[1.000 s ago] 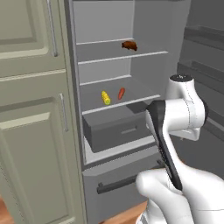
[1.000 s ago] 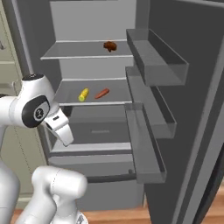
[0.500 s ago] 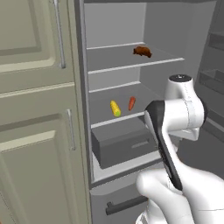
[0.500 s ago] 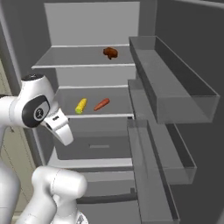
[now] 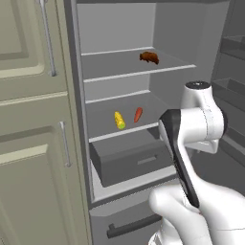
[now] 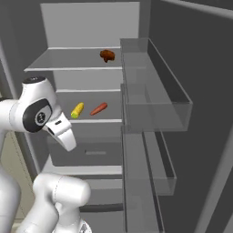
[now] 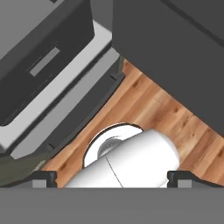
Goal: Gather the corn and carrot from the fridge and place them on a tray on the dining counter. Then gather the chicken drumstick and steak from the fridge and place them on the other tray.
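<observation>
Gripper point(image 7: 112, 178): two dark fingertips at the bottom corners of the hand view, standing as wide apart as they go, nothing between them.

Left base view. Fridge point(image 5: 143, 28) open, centre of frame. Corn point(image 5: 119, 120) and carrot point(image 5: 138, 114) lie side by side, near but apart, on the middle shelf at centre; corn to the left. Brown meat item point(image 5: 149, 57) on the upper shelf, upper right of centre (drumstick or steak, too small to tell; the second meat item is not identified). Grey drawer point(image 5: 131, 160) below the middle shelf, pushed in. Arm folded at lower right, short of the shelves. Cream cabinet doors point(image 5: 33, 119) fill the left side.

Right base view. Same shelves at upper left; corn left of carrot at mid-left, meat item above. Clear door bins point(image 6: 154, 98) run down the centre and right. Arm at lower left, wrist pointing downward.

Hand view. Camera looks down at wooden floor point(image 7: 166, 109), drawer front at upper left.

Step in hand, by judgement: approach for the first pick, nothing gathered yet. Next move calls for raising and turning the hand toward the middle shelf, then reaching in over the drawer to straddle the corn or carrot with open jaws.
</observation>
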